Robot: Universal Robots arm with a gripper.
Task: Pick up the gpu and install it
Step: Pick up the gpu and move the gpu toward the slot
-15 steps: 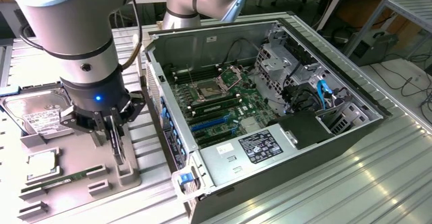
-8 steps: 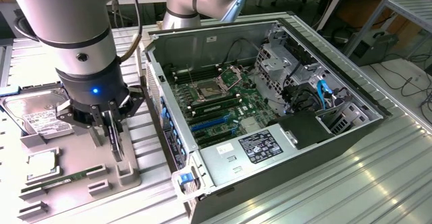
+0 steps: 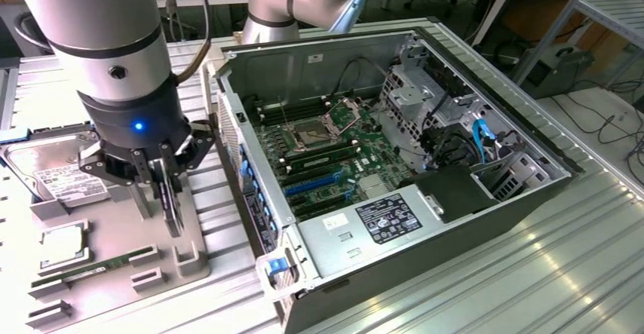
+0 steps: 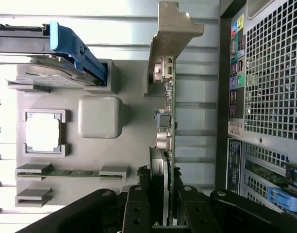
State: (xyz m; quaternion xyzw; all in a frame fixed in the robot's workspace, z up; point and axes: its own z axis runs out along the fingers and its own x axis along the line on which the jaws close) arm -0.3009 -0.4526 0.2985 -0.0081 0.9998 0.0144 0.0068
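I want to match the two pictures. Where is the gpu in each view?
Exterior view: the gpu stands edge-on in the pincer, above the grey tray at the exterior view's left.
Wrist view: the gpu runs edge-on out of the pincer, beside the computer case.
Shared landmark: the memory stick lying in the tray.

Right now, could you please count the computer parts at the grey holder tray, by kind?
Hard drive: 1
CPU: 1
Memory stick: 1
GPU: 0
Total: 3
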